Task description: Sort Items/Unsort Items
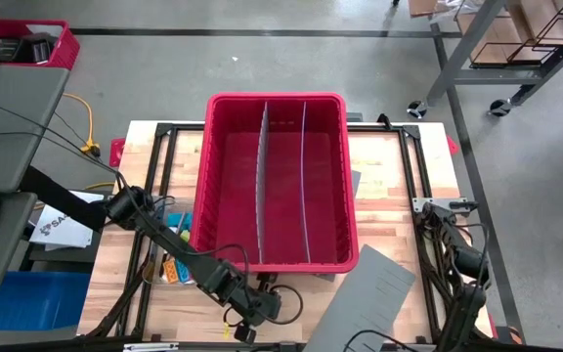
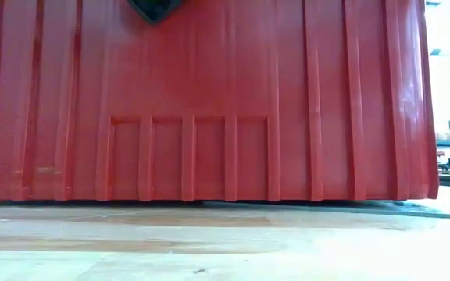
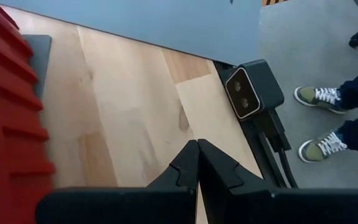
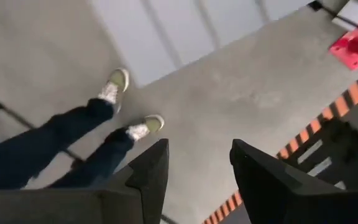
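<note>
Small coloured items lie on the wooden table left of the red bin (image 1: 274, 181): green and blue pieces (image 1: 178, 228) and orange ones (image 1: 171, 269), partly under my left arm. My left gripper (image 3: 197, 149) is shut with nothing between its fingers. It hangs above bare wood near the table's near edge (image 1: 245, 328), just in front of the middle of the bin's near side. My right gripper (image 4: 197, 152) stands open and holds nothing; it hangs at the table's near right corner and its view looks down on the floor. My right arm (image 1: 462, 269) shows there in the high view.
Two upright dividers (image 1: 260, 181) split the bin into three bare compartments. A grey sheet (image 1: 365, 293) lies on the table by the bin's near right corner. The low camera (image 3: 248, 93) sits at the near edge. A person's legs and shoes (image 4: 114, 87) stand on the floor beyond it.
</note>
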Available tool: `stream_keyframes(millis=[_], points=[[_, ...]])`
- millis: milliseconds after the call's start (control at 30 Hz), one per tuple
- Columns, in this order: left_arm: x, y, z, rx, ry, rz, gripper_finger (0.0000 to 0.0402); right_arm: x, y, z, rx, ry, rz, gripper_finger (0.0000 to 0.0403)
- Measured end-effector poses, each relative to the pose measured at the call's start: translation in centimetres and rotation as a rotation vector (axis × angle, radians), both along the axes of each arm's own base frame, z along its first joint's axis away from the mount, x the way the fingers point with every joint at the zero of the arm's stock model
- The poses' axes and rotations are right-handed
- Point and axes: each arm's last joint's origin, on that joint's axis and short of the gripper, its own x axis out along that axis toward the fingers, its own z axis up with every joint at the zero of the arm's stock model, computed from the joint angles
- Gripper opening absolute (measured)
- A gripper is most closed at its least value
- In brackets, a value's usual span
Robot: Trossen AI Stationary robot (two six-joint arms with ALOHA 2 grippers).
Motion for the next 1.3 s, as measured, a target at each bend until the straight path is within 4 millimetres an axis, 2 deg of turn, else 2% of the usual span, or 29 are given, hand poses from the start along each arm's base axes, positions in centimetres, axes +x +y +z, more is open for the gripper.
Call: stream_keyframes(millis=[100,300,400,533,800,1000,1167,1300], points=[[0.1,0.1,0.0,-0.011,0.006,-0.003,0.0,0.0,-0.1,-1.0,-0.009,-0.043,-0.021,0.0167],[0.1,0.2,0.0,-0.055,0.032,0.025,0.0,0.9,-0.1,-4.3,0.068,-0.215,-0.085,0.0167],[0.1,0.2,-0.1,-0.097,0.064,0.04,0.0,-0.1,-0.4,-5.2,0.017,-0.191,-0.048,0.0167],[0.1,0.1,-0.1,-0.108,0.072,0.046,0.0,-1.4,0.4,-4.5,0.059,-0.192,-0.018,0.0171],[0.4,0.6,-0.1,-0.166,0.105,0.071,0.0001,-0.4,1.1,-3.8,0.167,-0.26,-0.05,0.0223],[0.7,1.0,-0.1,-0.209,0.133,0.084,0.0001,-0.6,0.1,-4.5,0.055,-0.214,-0.087,0.0263],[0.7,1.0,-0.1,-0.21,0.134,0.083,0.0001,-0.3,-0.8,-4.8,-0.048,-0.266,-0.129,0.0271],[0.7,1.0,-0.1,-0.209,0.135,0.084,0.0001,-0.3,-1.2,-5.4,-0.086,-0.231,-0.13,0.0271]])
